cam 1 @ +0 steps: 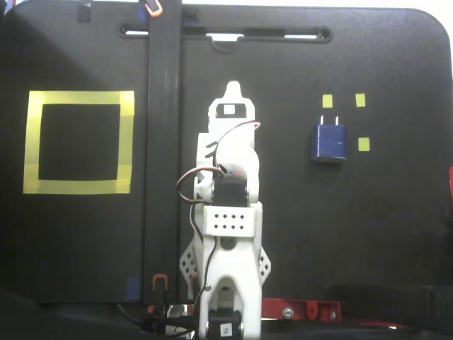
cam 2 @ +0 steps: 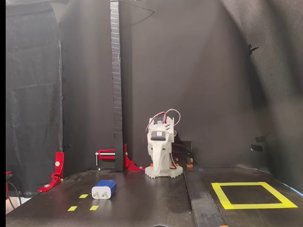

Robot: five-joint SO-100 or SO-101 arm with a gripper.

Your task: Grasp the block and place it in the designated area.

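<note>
In a fixed view from above, the black worktop [cam 1: 396, 234] carries the designated area [cam 1: 127, 138] near its left edge. The white arm [cam 1: 226, 227] is folded at the near edge's middle — its gripper [cam 1: 232, 91] in plain sight, the jaws shut on nothing. The block [cam 1: 330, 141] lies toward the right edge among small yellow tape squares [cam 1: 363, 144], prongs toward the far edge.

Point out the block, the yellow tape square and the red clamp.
block [cam 1: 330, 142], a fixed view from above, on its blue top face.
yellow tape square [cam 1: 126, 142], same view, on its right strip.
red clamp [cam 2: 109, 154], a fixed view from the front, on its bar.
</note>
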